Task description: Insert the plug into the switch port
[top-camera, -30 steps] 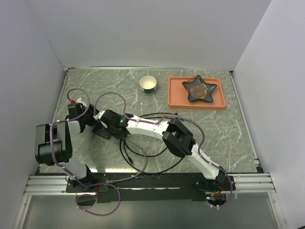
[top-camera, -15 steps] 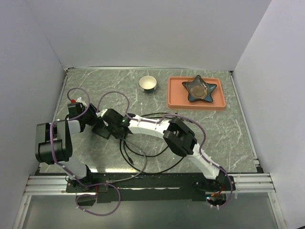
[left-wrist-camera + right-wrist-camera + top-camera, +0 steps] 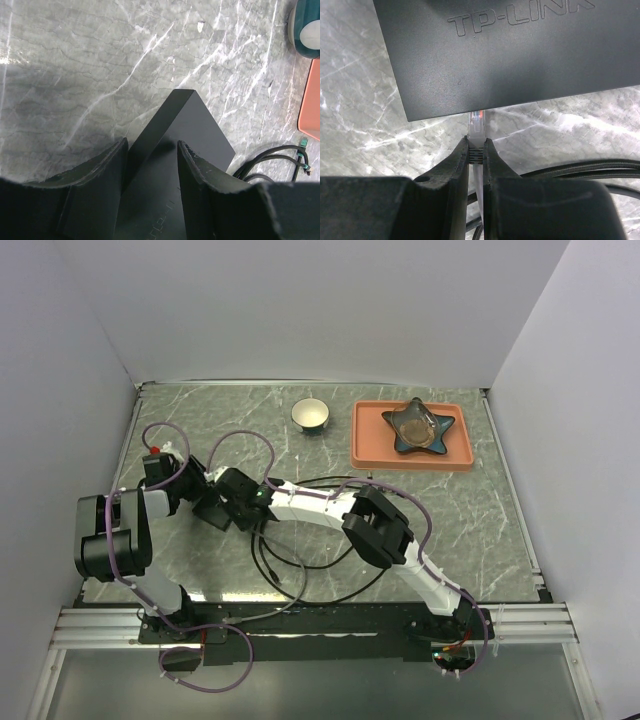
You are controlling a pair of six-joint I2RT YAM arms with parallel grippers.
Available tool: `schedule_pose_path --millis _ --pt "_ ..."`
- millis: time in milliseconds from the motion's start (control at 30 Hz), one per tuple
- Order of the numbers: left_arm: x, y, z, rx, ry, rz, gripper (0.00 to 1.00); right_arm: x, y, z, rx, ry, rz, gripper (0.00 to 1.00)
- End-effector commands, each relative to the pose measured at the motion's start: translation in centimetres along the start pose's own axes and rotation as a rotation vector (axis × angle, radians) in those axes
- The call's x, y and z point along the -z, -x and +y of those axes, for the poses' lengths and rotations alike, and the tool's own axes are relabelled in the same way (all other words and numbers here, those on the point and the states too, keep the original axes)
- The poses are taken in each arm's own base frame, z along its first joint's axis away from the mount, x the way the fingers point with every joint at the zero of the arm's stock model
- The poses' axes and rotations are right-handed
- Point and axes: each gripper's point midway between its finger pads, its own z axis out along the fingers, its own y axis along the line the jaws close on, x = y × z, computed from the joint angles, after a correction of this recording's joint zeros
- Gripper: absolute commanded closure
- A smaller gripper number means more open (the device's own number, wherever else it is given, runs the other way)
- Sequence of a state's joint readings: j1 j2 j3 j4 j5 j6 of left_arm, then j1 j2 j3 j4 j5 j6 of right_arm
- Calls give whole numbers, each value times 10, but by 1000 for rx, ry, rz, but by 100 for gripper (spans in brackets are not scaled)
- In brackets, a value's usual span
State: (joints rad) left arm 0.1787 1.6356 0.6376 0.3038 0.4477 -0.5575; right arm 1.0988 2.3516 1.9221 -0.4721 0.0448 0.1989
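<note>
Here, the flat black plastic network switch [image 3: 510,55] with raised TP-LINK lettering is gripped at the left side of the green marbled table [image 3: 75,60] by the left gripper [image 3: 151,150], whose jaws are set half wide against the box's two sides. The clear plastic plug [image 3: 476,125] of the light grey cable [image 3: 580,167] is pinched between the narrow jaws of the right gripper [image 3: 476,146]. The plug's tip is met by the switch's near edge and partly hidden under the casing; whether it is seated in a port cannot be told. Farther back, an orange rectangular tray [image 3: 365,450] is seen.
</note>
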Motion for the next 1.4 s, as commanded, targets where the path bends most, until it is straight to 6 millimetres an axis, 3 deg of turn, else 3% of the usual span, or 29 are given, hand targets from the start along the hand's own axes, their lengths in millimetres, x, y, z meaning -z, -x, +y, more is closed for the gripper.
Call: schedule_pose_path --millis 0,567,833,1000,1367 --pt "-1 -37 -4 18 -24 135 50 21 76 11 -77 33 -245 100" --pt "-3 -40 -5 16 -35 154 50 9 76 8 -168 15 -279 100" --pt "-4 -41 -7 14 -44 159 50 10 74 18 8 86 -291 100" --pt "-4 -41 -8 12 -45 160 50 9 68 13 147 79 -278 100" --pt "-5 -42 -9 7 -44 164 50 15 77 -1 172 12 -302 100"
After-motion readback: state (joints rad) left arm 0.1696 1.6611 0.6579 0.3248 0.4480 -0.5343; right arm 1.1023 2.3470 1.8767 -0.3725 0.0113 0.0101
